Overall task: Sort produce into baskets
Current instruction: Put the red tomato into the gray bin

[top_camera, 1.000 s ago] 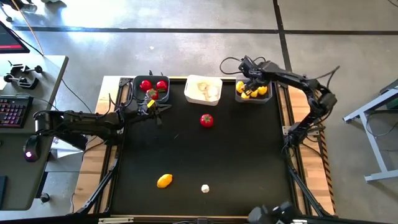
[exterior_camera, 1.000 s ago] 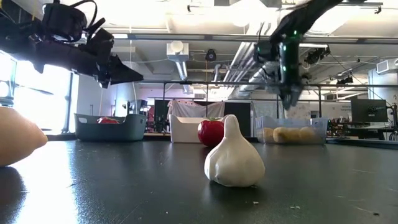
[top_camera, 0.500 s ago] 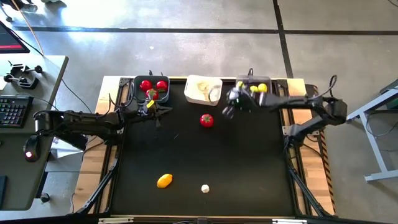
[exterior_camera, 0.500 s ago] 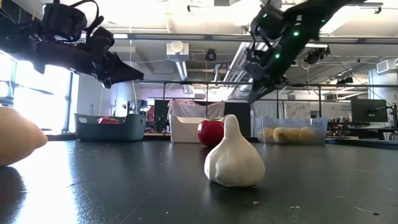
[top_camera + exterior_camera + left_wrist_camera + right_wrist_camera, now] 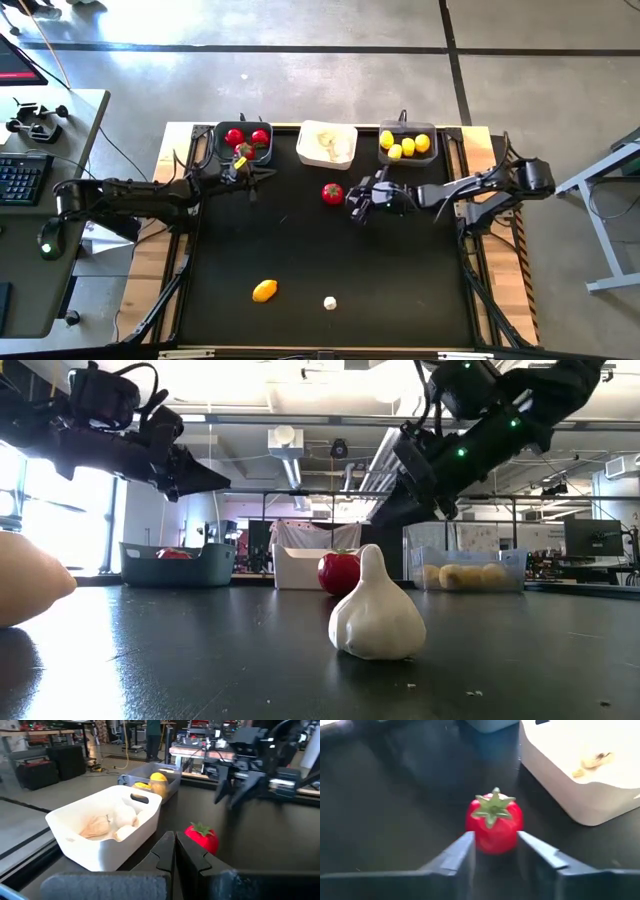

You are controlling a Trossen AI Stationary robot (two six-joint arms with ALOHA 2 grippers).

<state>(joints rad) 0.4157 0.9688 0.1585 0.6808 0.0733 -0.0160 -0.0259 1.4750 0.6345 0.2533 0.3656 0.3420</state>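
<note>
My right gripper (image 5: 362, 199) hangs low over the black table (image 5: 400, 290), its fingers spread apart with a gap a bit wider than the loose tomato (image 5: 494, 822). In the right wrist view the tomato sits just ahead of the fingertips, lined up with the gap, and I do not touch it yet. I hold the fingers like this so they can pass on both sides of the fruit.

The tomato stands upright on the table near the white basket (image 5: 327, 143). The grey basket with tomatoes (image 5: 243, 142) is the place I judge it must go.

My left gripper (image 5: 262, 175) waits beside that grey basket, fingers pressed together and empty.

A second ago my right gripper was over the lemon basket (image 5: 405, 146); now it is down beside the tomato.

A lemon (image 5: 264, 290) and a garlic (image 5: 329, 302) lie unsorted at the near edge.
</note>
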